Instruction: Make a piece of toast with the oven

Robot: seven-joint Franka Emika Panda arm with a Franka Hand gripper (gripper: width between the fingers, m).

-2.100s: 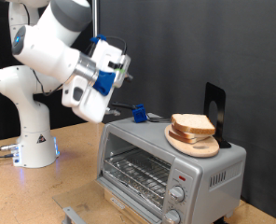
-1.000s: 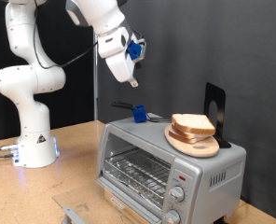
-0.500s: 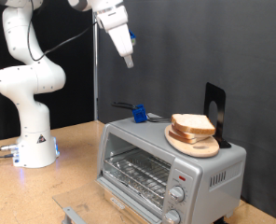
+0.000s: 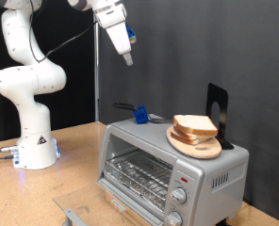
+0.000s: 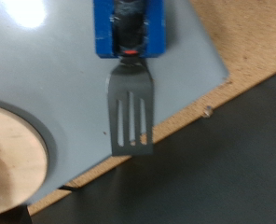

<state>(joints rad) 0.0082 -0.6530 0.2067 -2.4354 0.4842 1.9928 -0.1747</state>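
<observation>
This looks like a robotics lab set up as a mock kitchen: a white robot arm (image 4: pixel 31 85) is bolted by its base to a bare chipboard table (image 4: pixel 78 155), black curtains (image 4: pixel 224 47) hang behind as a backdrop, cables trail at the left, and a toaster oven (image 4: pixel 168 165) sits on the bench
</observation>
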